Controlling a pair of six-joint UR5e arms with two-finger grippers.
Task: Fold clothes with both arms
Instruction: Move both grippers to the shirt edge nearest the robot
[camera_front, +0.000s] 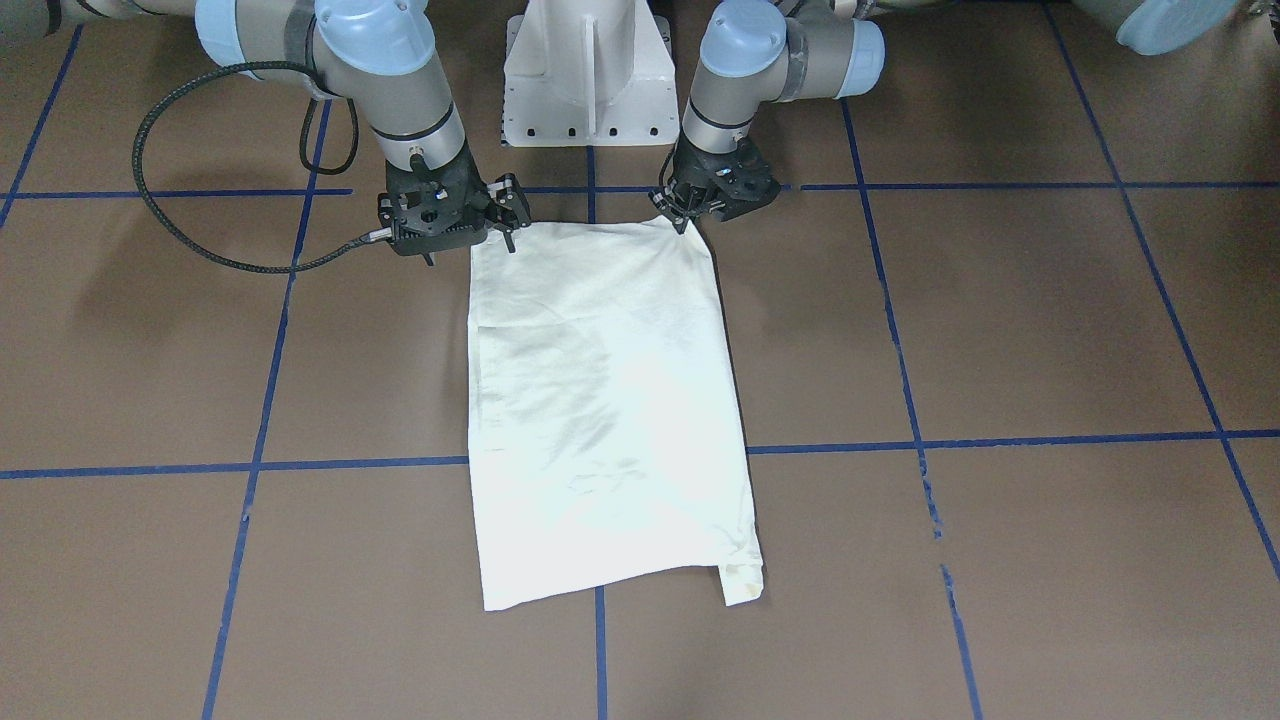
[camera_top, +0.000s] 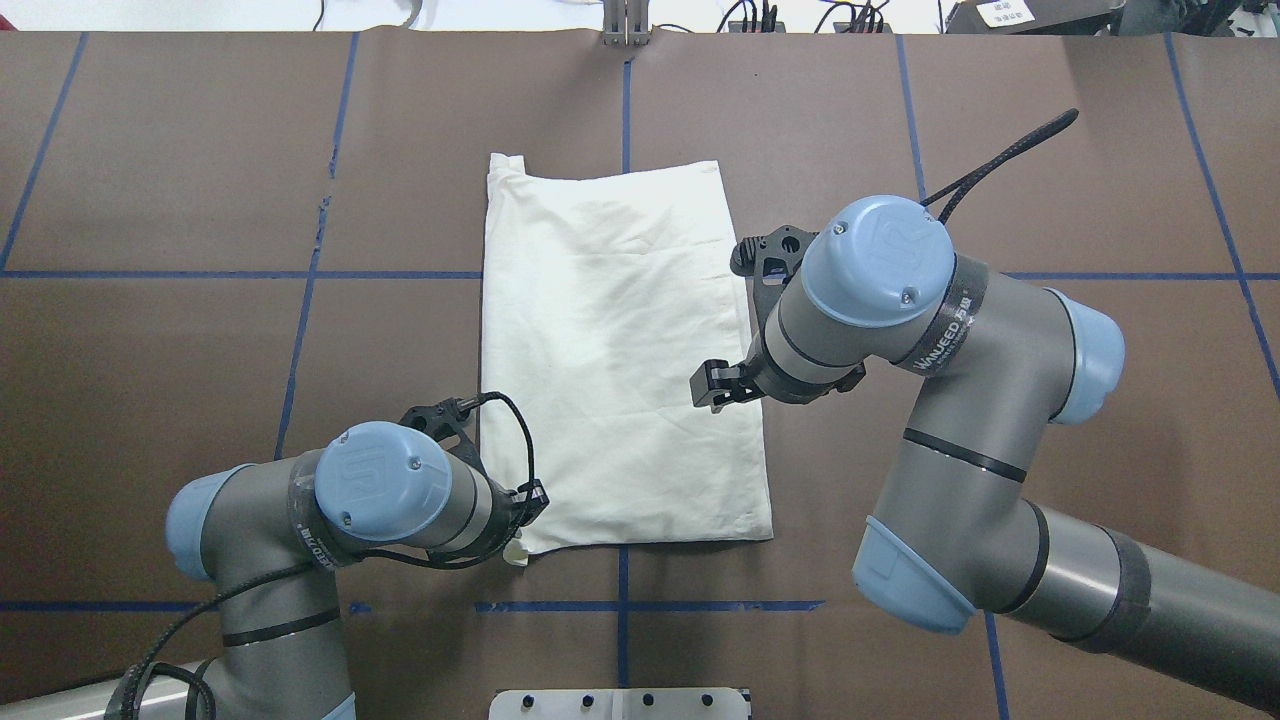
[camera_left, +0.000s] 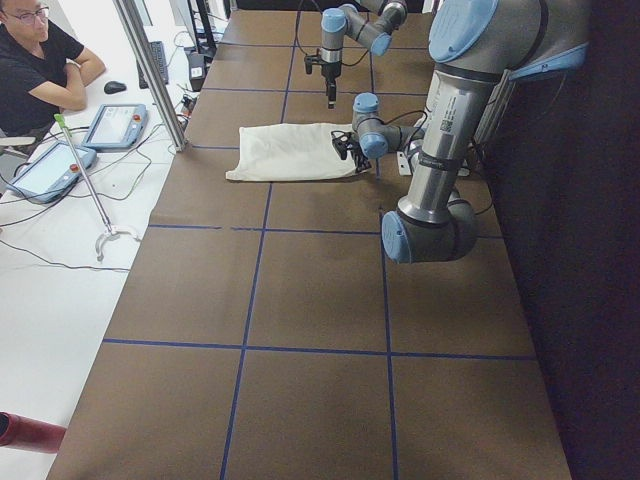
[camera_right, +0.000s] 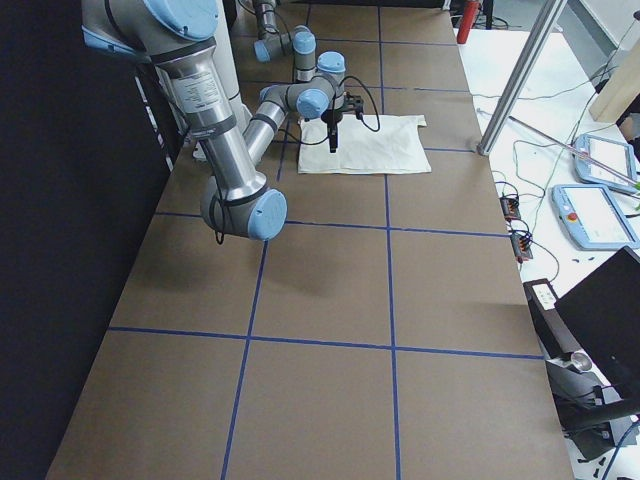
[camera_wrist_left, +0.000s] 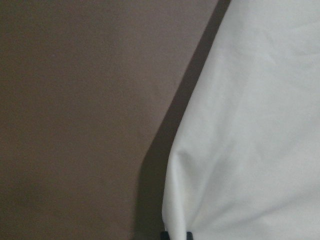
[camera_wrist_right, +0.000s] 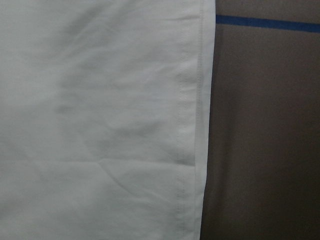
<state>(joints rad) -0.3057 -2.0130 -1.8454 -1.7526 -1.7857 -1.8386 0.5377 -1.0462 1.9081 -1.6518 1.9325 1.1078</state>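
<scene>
Cream shirt lies flat, long axis toward pedestal.

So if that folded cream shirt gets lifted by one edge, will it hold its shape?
Likely floppy: the shirt lies flat with soft creases, and its corner tents up at the left end effector. Probably light, as the cloth looks thin. Pushed, it would likely bunch rather than slide across the matte table.
</scene>
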